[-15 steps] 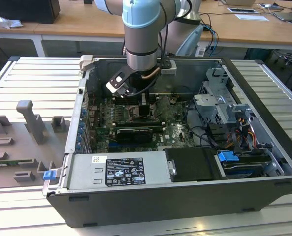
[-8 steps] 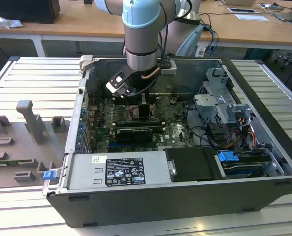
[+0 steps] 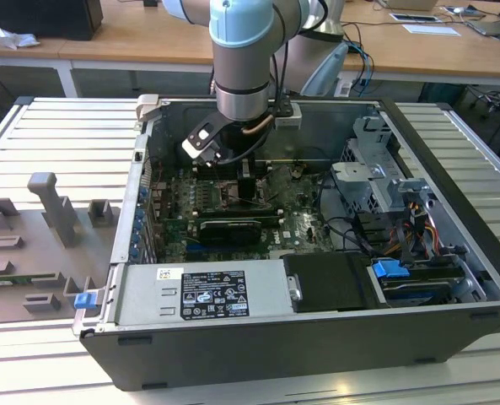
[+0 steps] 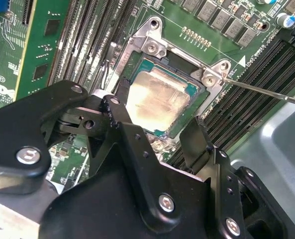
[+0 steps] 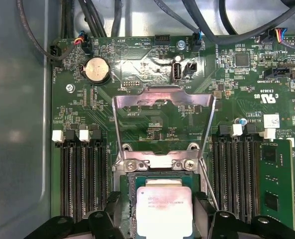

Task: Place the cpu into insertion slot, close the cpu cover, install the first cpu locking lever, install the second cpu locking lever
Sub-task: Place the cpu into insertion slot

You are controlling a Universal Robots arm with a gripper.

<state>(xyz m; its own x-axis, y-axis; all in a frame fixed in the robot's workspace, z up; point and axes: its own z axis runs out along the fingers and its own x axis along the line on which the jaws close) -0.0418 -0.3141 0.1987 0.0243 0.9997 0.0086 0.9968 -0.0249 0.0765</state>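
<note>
Now cpu (image 5: 164,211) flat, face-up in insertion slot (image 4: 152,47), cpu cover (image 5: 162,99) tilted up, jaws apart astride cpu

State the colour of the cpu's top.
The cpu top is pale silver-beige metal, clearest in the second wrist view.

The arm (image 3: 243,76) is a fat silver-grey tube capped in pale blue, with a black cable (image 3: 276,61) trailing down its side. Its gripper (image 4: 157,117) is matt black, with chunky linkages pinned by round silvery screws.
</note>
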